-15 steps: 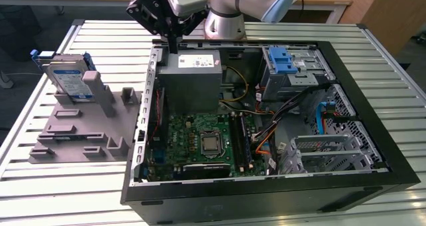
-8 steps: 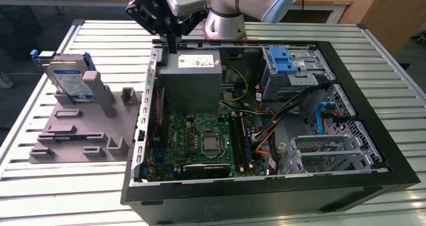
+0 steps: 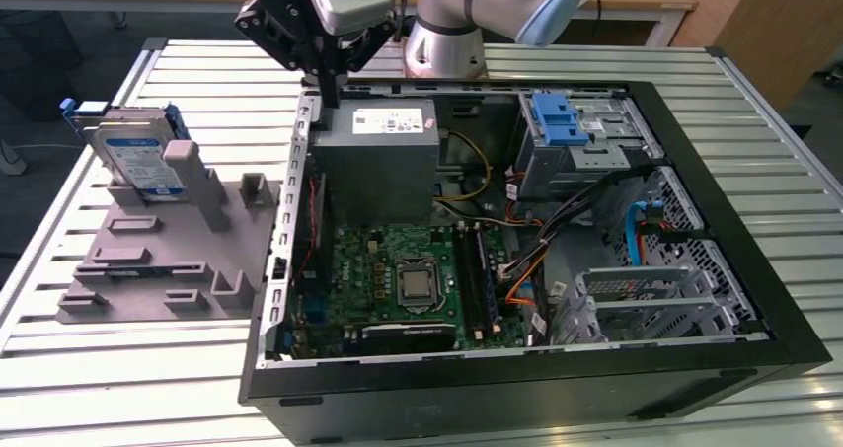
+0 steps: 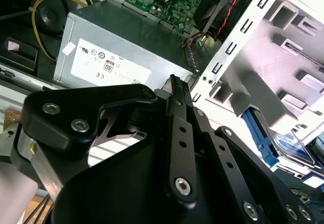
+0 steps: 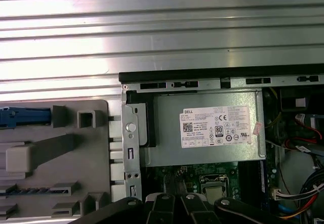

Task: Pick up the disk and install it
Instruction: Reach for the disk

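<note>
Jaws closed, holding nothing: in the exterior view my gripper (image 3: 326,92) hangs over the rear corner of the open computer case (image 3: 527,388), just beside the power supply (image 3: 375,161). The disk (image 3: 138,156) stands on edge in the grey fixture (image 3: 158,260), outside the case, toward the exterior view's left of the jaws, its long side upward. In the second wrist view it sits beyond the case wall. In the first wrist view its blue bracket (image 5: 23,118) shows edge-on, running square to that wall, I judge.
</note>
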